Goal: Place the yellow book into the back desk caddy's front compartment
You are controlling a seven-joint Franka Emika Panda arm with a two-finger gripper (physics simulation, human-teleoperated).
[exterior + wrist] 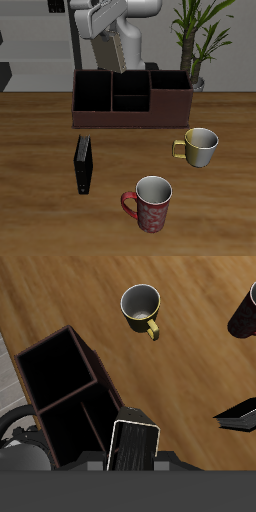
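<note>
My gripper (113,42) hangs above the back desk caddy (168,108), shut on the yellow book (130,52), a thin grey-tan slab held upright and slightly tilted. The wrist view shows the book (133,444) between the fingers, just over the caddy's dark cells (58,371). The caddy is a low dark brown box with black dividers. Its front compartment (130,103) is the small square cell in the middle section, on the side nearer the table's front edge. The book's lower end is just above the caddy's back rim.
A black book (84,165) stands upright on the table in front of the caddy. A yellow-handled white mug (199,147) and a red patterned mug (151,203) stand nearer the front edge. A potted plant (200,40) rises behind the caddy.
</note>
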